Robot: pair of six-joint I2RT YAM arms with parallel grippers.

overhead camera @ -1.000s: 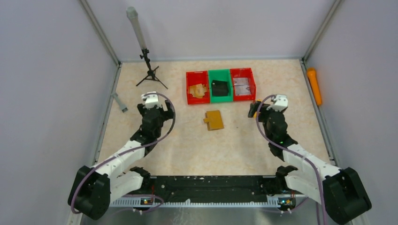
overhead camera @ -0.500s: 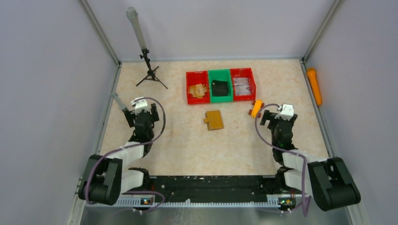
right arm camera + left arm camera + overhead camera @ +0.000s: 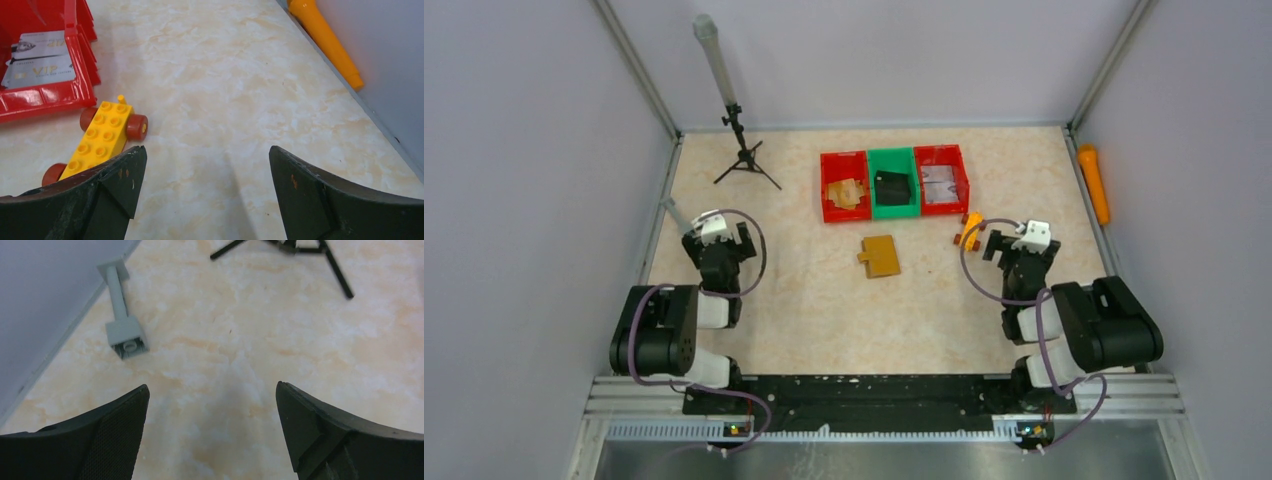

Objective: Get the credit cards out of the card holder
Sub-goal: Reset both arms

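Observation:
The mustard-brown card holder (image 3: 881,256) lies flat in the middle of the table, its small tab to the left; neither wrist view shows it. Pale credit cards printed VIP (image 3: 42,62) lie in the right red bin (image 3: 942,180). My left gripper (image 3: 716,233) hangs open over bare table well left of the card holder, and the left wrist view shows only tabletop in its wide gap (image 3: 211,386). My right gripper (image 3: 1021,242) is open too, far right of the card holder, with nothing between its fingers (image 3: 207,148).
Left red bin (image 3: 844,187) holds tan pieces; green bin (image 3: 892,186) holds a black object. A yellow toy block with red wheels (image 3: 102,137) sits by my right gripper. An orange cone (image 3: 1094,183), a tripod (image 3: 742,150) and a grey block (image 3: 122,325) stand near the walls.
Both arms have folded back toward their bases, drawing the grippers outward and nearer the front. The yellow toy block, mostly hidden behind the right gripper a second ago, now shows.

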